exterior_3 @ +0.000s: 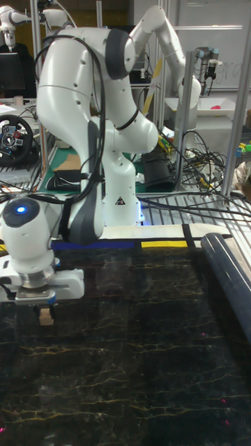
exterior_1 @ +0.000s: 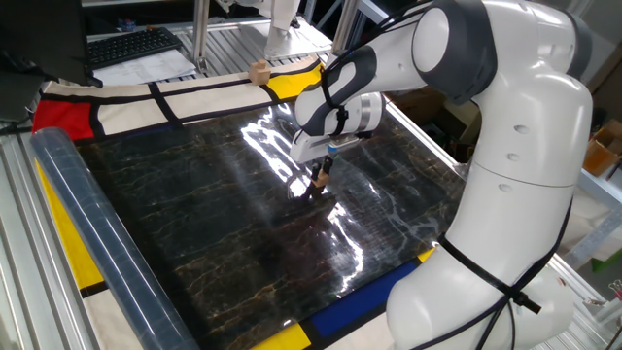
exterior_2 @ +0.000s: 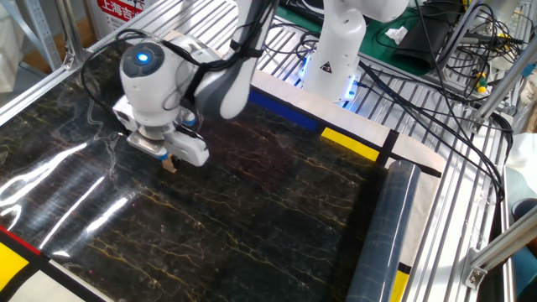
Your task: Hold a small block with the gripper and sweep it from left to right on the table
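Black marble-veined sheeting is covering the table (exterior_1: 194,214), and it is serving as the sweeping surface, bordered by white, yellow, red and blue cloth panels. Above it the big white arm (exterior_1: 515,146) is reaching down over the middle of the sheet, its blue-lit wrist (exterior_2: 144,59) pointing straight at the surface. A clear plastic roll (exterior_1: 97,243) is lying along one edge of the table, well apart from the work. No bowl, bin or tray is showing on the table, so nothing here is holding anything else.

At the wrist's tip the gripper (exterior_3: 46,306) is pinching narrowly around the small block (exterior_3: 47,317), which is sticking out below the black fingers as a tan nub. The block's underside is sitting at or just above the glossy sheet; the views are not settling whether it is actually touching. A paler, slightly larger wooden cube (exterior_1: 259,71) is resting on the white cloth at the far edge, away from the arm.

Judging from this, the grasp is done and the sweep itself is the step in hand, somewhere in its course. The next move is calling for a steady sideways travel toward the right end of the table, keeping the block low on the surface and the pinch firm so the cube is not twisting out.
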